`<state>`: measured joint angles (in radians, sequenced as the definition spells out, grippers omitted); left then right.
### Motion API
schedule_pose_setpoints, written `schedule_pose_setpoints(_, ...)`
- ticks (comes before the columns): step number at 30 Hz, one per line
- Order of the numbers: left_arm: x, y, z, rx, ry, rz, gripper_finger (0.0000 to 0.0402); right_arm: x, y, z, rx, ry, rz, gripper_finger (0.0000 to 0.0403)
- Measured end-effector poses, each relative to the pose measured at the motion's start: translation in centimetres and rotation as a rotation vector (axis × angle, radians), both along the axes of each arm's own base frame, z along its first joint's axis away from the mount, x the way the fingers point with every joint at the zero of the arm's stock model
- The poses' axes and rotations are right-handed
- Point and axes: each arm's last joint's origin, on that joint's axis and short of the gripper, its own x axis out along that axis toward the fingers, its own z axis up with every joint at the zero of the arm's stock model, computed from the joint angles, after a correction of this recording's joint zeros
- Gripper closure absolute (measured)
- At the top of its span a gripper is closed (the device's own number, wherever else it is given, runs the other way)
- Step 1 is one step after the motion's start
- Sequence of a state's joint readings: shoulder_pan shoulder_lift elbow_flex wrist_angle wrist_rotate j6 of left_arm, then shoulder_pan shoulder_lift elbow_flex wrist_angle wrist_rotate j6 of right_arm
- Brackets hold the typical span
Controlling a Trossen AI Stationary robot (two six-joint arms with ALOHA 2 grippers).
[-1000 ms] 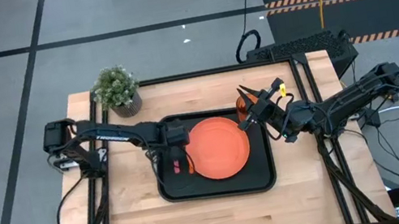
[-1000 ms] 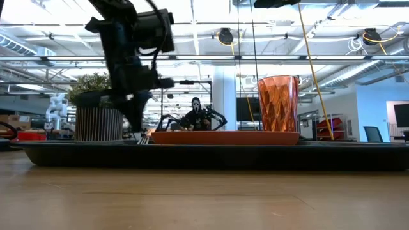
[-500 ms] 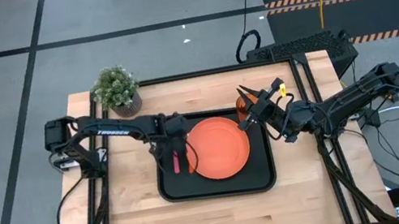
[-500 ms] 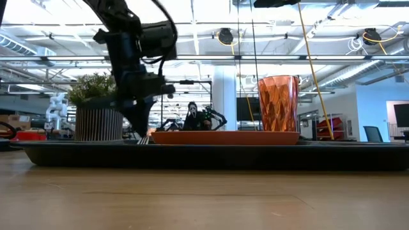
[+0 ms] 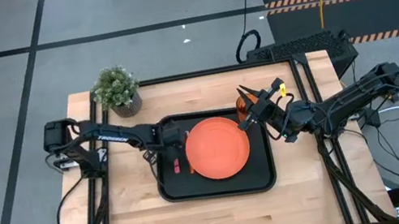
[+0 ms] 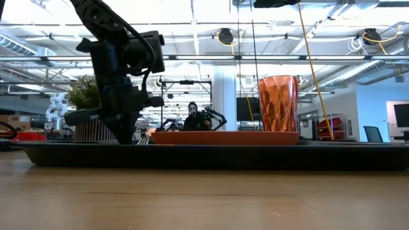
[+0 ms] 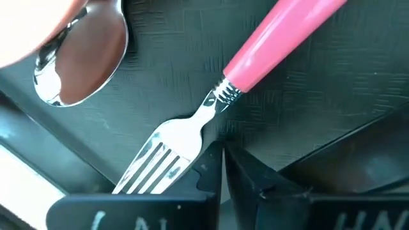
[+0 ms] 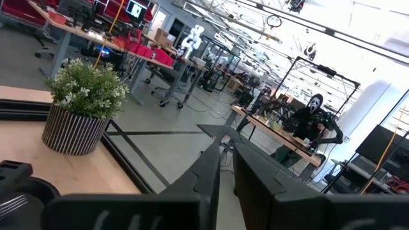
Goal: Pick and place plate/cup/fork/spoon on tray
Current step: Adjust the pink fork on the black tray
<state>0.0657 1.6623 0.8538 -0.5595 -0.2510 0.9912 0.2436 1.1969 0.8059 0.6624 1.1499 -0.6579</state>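
Observation:
The black tray [image 5: 221, 187] holds the orange plate [image 5: 218, 148], and the amber cup [image 5: 241, 105] stands at its far right corner. On the tray's left part the fork [image 7: 192, 124] lies flat with its pink-red handle [image 5: 177, 166], next to the spoon [image 7: 80, 67]. My left gripper [image 7: 222, 167] is shut and low over the tray, its tips right at the fork's head. My right gripper [image 5: 245, 92] is shut and held up in the air by the cup. My left gripper comes slanting down from the table's left side, and its shut fingertips [image 7: 208, 167] stand right against the fork's head [image 7: 182, 144] near the neck. I cannot tell whether they touch it. The fork lies flat on the tray.
A potted green plant [image 5: 116, 89] stands at the table's far left corner. The table's near half is bare wood [image 5: 227, 222]. The plate fills the tray's middle and right, close beside the spoon and fork.
My left gripper has sunk toward the tray floor and drawn a little toward the table's left edge, staying shut, and now stands at the fork's head.

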Motion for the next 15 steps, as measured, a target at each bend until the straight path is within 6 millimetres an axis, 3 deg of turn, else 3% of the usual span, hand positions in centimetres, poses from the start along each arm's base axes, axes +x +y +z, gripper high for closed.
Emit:
schedule_pose_setpoints(5, 0.14, -0.48, 0.53, 0.075, -0.016, -0.046, 0.0376, 0.00, 0.00, 0.00, 0.000, 0.000, 0.001, 0.0367)
schedule_pose_setpoints(15, 0.61, -0.02, 0.84, 0.065, -0.078, -0.037, 0.0376, -0.01, 0.01, 0.01, 0.001, -0.002, 0.001, 0.0367)
